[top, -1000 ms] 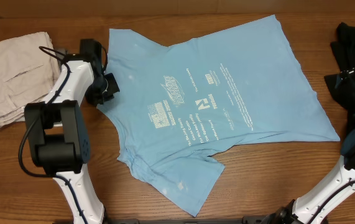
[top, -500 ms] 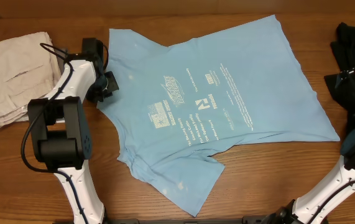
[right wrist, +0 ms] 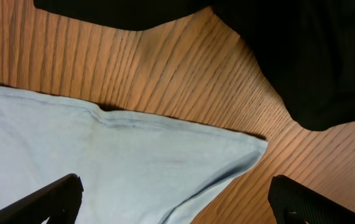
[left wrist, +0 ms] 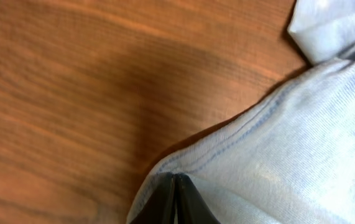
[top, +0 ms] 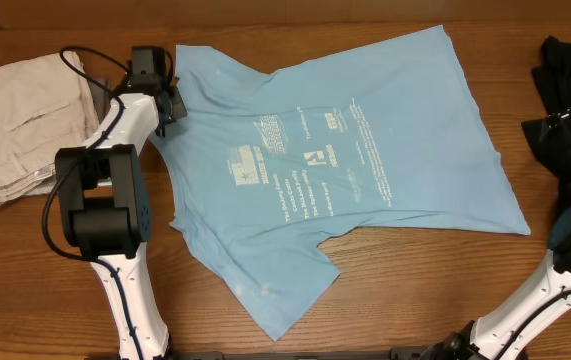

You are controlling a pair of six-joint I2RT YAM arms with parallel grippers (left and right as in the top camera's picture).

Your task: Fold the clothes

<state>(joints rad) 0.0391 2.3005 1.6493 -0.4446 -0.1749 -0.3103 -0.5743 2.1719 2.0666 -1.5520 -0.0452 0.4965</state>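
**Overhead view.** The light blue T-shirt point(top: 365, 140) lies spread flat at the middle of the table point(top: 435, 290), print side up. Its long axis runs left to right with a slight tilt. The sleeves are at the left end and the bottom edge is at the right end. The left claw point(top: 172, 102) sits at the far left sleeve edge, so nearly the whole garment extends to the right of it. Folded khaki trousers point(top: 15, 120) lie just left of the left arm, apart from the T-shirt. A black garment point(top: 565, 90) lies at the right edge of the table. We see no container in this view.

**Left wrist view.** The left claw point(left wrist: 175, 194) has its fingers pressed together on the stitched hem point(left wrist: 239, 134) of the T-shirt. We judge that it grips the fabric there. Bare table shows to the upper left.

**Right wrist view.** The right claw point(right wrist: 174, 183) is spread wide and holds nothing. It hangs over a corner of the T-shirt point(right wrist: 102, 155), with the black garment point(right wrist: 301, 56) beyond it. We judge the right arm to be the nearer one to this bottom edge, so a fold across the long axis would fall to it.
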